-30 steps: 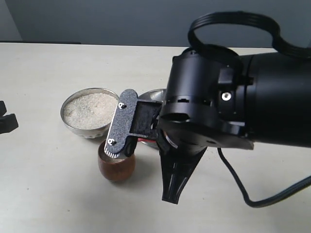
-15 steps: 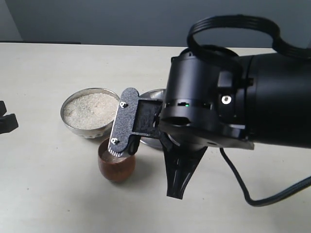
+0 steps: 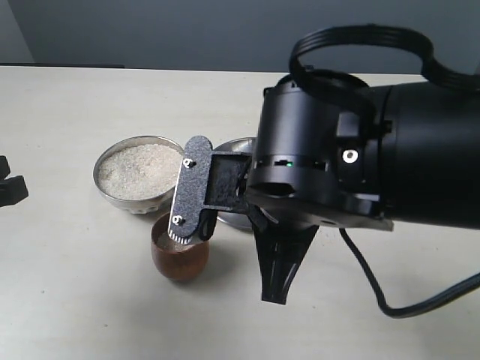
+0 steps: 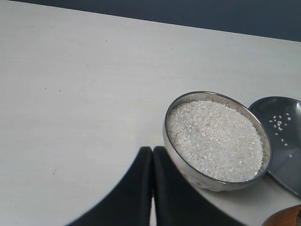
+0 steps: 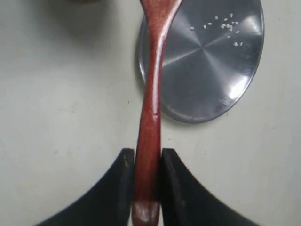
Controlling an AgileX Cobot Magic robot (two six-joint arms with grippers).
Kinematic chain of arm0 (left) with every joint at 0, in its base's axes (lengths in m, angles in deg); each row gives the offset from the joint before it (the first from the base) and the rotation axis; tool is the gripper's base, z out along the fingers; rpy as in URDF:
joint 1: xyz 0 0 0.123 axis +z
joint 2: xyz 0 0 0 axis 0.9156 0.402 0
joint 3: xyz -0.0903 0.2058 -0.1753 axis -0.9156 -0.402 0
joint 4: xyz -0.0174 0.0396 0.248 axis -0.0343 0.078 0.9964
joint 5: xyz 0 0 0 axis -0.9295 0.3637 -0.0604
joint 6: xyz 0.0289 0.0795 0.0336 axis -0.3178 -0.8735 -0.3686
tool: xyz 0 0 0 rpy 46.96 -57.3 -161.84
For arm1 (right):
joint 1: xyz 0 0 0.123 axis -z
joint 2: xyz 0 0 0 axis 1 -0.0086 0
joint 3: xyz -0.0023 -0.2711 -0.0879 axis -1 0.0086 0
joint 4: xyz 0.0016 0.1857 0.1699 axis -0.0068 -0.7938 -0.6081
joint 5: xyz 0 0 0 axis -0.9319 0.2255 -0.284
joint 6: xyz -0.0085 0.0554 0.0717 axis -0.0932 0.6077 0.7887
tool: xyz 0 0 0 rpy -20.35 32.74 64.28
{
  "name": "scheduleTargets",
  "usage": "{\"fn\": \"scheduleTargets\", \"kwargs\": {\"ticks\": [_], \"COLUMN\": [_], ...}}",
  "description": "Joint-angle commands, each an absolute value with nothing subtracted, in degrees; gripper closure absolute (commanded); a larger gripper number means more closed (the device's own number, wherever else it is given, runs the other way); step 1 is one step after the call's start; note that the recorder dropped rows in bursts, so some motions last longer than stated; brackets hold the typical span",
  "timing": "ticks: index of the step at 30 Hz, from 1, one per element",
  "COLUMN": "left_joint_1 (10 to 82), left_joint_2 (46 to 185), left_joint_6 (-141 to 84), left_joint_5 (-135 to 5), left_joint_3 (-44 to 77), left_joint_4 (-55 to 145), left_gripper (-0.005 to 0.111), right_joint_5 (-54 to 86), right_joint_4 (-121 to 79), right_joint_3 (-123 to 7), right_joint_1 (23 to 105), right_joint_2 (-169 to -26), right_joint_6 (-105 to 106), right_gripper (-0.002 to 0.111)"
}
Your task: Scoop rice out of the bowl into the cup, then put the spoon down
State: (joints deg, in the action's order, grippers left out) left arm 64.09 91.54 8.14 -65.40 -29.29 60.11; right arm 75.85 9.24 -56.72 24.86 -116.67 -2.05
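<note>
The steel bowl (image 3: pixel 112 196) holds a level mass of white rice (image 3: pixel 139 169), which the left wrist view also shows as rice (image 4: pixel 214 139) in the bowl (image 4: pixel 188 167). In front of the bowl stands the brown wooden cup (image 3: pixel 180 259), with pale grains inside. My right gripper (image 3: pixel 187 229) hangs over the table to the right of the cup and is shut on the handle of the reddish spoon (image 5: pixel 150 117); the right gripper (image 5: pixel 148 153) hides the spoon's head from the exterior view. My left gripper (image 4: pixel 152 149) is shut and empty, beside the bowl.
A flat steel plate (image 5: pixel 207 61) with a few stray grains lies behind the cup, right of the bowl, partly under the right arm (image 3: pixel 360 150). A black cable (image 3: pixel 375 296) trails over the table at right. The left gripper (image 3: pixel 7 187) sits at the left edge.
The right wrist has turned slightly beside the cup, and its fingers shifted a little. The grip on the spoon is unchanged. The left arm has not moved.
</note>
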Motion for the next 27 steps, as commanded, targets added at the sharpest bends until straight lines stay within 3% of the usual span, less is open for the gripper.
{"fn": "scheduleTargets", "kwargs": {"ticks": [1, 27], "left_joint_1": [63.79, 63.79], "left_joint_2": [91.73, 91.73], "left_joint_6": [8.17, 8.17], "left_joint_5": [-64.88, -65.2], "left_joint_3": [-28.89, -28.89], "left_joint_4": [60.4, 60.28], "left_gripper": [0.106, 0.106], "right_joint_5": [76.08, 78.13], "right_joint_4": [9.85, 16.93], "right_joint_3": [-56.41, -56.41], "right_joint_1": [24.76, 20.87], "right_joint_2": [-116.25, -116.36], "right_joint_6": [-2.43, -1.5], "right_gripper": [0.109, 0.109]}}
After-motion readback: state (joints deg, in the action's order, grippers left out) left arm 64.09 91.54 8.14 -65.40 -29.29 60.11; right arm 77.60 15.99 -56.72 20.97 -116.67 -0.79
